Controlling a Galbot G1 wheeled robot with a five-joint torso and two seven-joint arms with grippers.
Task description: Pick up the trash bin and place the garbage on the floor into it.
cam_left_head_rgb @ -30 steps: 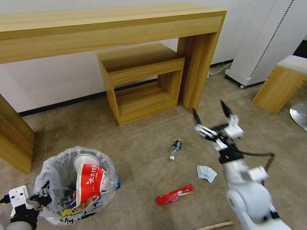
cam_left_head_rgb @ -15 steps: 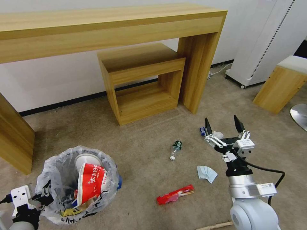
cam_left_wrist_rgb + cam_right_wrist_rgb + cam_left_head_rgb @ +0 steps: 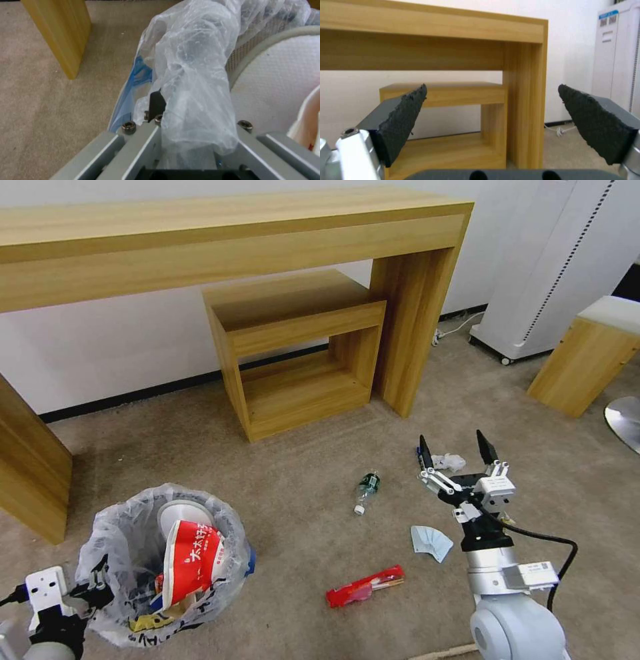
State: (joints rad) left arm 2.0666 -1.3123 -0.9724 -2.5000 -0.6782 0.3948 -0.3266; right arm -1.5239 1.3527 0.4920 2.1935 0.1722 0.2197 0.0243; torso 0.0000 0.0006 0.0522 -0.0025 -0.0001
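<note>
The trash bin [image 3: 163, 560] is held up off the floor [image 3: 300, 553] by your left side, with your left end effector [image 3: 87, 592] clamped on its bagged rim. Right end effector [image 3: 455, 452] hangs wide open and empty short of the tissue [image 3: 448, 463]. I'd move forward and tilt down so both fingers straddle the wad. The bin already holds a red-white paper bowl [image 3: 190, 561] and wrappers; the bottle [image 3: 365, 489], mask [image 3: 430, 542] and red wrapper [image 3: 365, 586] are still out.
</note>
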